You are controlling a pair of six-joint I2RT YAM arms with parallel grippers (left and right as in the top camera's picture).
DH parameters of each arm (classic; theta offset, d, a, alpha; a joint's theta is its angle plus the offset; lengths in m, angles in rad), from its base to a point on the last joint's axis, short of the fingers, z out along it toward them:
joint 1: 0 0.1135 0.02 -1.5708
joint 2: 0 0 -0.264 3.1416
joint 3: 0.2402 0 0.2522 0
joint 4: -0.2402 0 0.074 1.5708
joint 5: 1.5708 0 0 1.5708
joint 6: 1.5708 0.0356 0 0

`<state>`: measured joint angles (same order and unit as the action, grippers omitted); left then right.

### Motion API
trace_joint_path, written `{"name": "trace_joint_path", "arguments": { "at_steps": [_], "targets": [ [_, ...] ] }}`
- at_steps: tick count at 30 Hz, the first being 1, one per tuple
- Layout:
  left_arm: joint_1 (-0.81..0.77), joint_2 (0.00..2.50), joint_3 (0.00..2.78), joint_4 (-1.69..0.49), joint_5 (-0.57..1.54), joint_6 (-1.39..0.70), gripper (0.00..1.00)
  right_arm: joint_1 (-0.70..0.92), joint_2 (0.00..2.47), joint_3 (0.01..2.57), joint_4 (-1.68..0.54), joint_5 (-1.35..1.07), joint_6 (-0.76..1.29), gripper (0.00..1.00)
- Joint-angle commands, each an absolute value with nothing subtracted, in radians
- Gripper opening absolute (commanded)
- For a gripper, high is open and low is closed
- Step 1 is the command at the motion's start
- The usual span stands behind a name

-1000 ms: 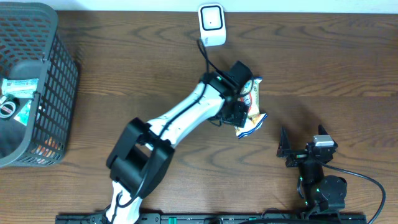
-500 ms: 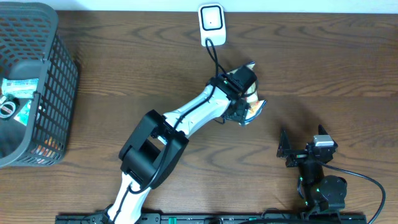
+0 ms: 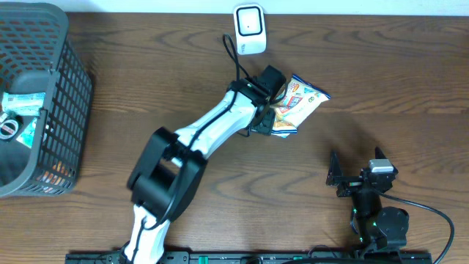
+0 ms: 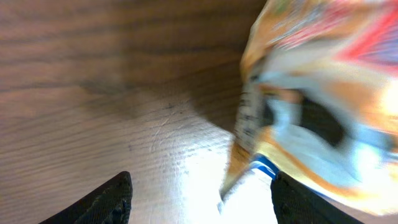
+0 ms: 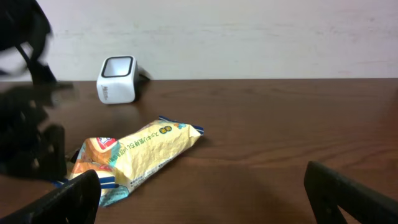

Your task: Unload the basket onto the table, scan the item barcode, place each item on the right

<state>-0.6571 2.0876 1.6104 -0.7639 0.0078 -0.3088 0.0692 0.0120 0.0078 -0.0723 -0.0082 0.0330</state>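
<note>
Glossy foil snack packet (image 3: 302, 103), wood-grain table (image 3: 146, 81), plastic mesh basket (image 3: 70, 110)

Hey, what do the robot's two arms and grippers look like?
The left arm has white links with black joints and a black cable looping near its wrist. The right arm is black, with a black cable trailing. The left gripper and right gripper both have black fingers.

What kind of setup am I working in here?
Probably a mock shop checkout on a wooden table: a white barcode scanner at the far edge, a snack packet lying near it, and a dark shopping basket holding more goods.
</note>
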Motion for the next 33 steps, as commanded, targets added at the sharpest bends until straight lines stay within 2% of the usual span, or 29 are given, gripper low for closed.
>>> {"name": "trace_joint_path", "arguments": {
  "at_steps": [1,12,16,19,22,23,24,26,29,33],
  "targets": [
    [-0.657,1.946,1.614,-0.768,-0.012,-0.288,0.7,0.063,0.007,0.006,-0.076,-0.007,0.021,0.99],
    [-0.606,1.696,1.614,-0.704,-0.013,-0.285,0.69,0.063,0.007,0.006,-0.076,-0.007,0.021,0.99],
    [-0.587,1.722,1.613,-0.693,-0.012,-0.298,0.5,0.064,0.007,0.006,-0.076,-0.007,0.021,0.99],
    [-0.589,1.776,1.61,-0.656,-0.012,-0.323,0.49,0.063,0.007,0.006,-0.075,-0.007,0.021,0.99],
    [-0.59,1.85,1.61,-0.588,-0.012,-0.323,0.5,0.064,0.007,0.006,-0.076,-0.007,0.021,0.99],
    [-0.59,1.878,1.61,-0.561,-0.012,-0.323,0.56,0.064,0.007,0.006,-0.075,-0.007,0.021,0.99],
    [-0.59,1.911,1.61,-0.532,-0.012,-0.323,0.66,0.064,0.007,0.006,-0.076,-0.007,0.021,0.99],
    [-0.593,1.974,1.61,-0.495,-0.01,-0.33,0.73,0.063,0.007,0.006,-0.076,-0.007,0.021,0.99],
    [-0.601,2.057,1.61,-0.488,-0.001,-0.425,0.73,0.064,0.007,0.006,-0.076,-0.007,0.021,0.99],
    [-0.627,2.131,1.61,-0.492,0.151,-0.436,0.73,0.064,0.007,0.006,-0.076,-0.007,0.021,0.99]
  ]
}}
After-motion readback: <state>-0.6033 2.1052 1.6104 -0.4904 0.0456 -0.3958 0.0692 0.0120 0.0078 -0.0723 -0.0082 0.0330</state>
